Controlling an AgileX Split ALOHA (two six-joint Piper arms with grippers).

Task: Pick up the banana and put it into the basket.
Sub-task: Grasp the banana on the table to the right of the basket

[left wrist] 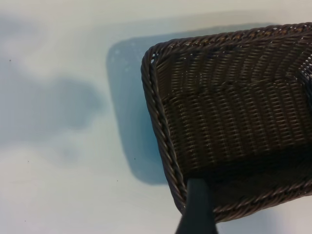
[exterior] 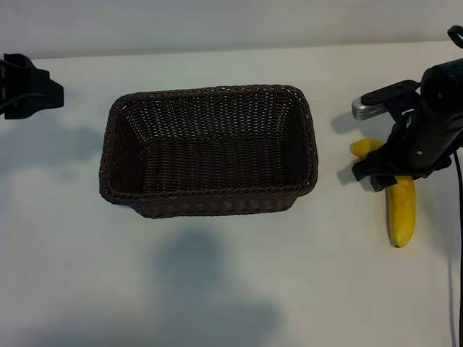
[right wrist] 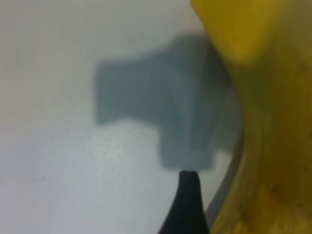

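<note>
**Right gripper low over the banana, jaws apart**

Nearest the exterior camera lies bare white table [exterior: 217,289], crossed by soft shadows. Beyond it, at centre, sits the basket [exterior: 116,155], holding nothing. At three o'clock from it, well apart, the banana [exterior: 401,210] lies on the table, its long axis running roughly twelve to six, curved, one end showing past the arm at twelve. The right gripper [exterior: 383,173] hangs directly over the banana's upper half, pointing steeply down with its fingers spread and nothing clamped; in the right wrist view the yellow skin fills one side just beside a dark fingertip [right wrist: 187,204]. The grasp looks to depend on the jaws straddling the fruit across its width.

Parked at nine o'clock, the left gripper [exterior: 29,90] is aimed toward the basket, fingers also apart, far from the fruit.

No brand, label or writing can be read.
</note>
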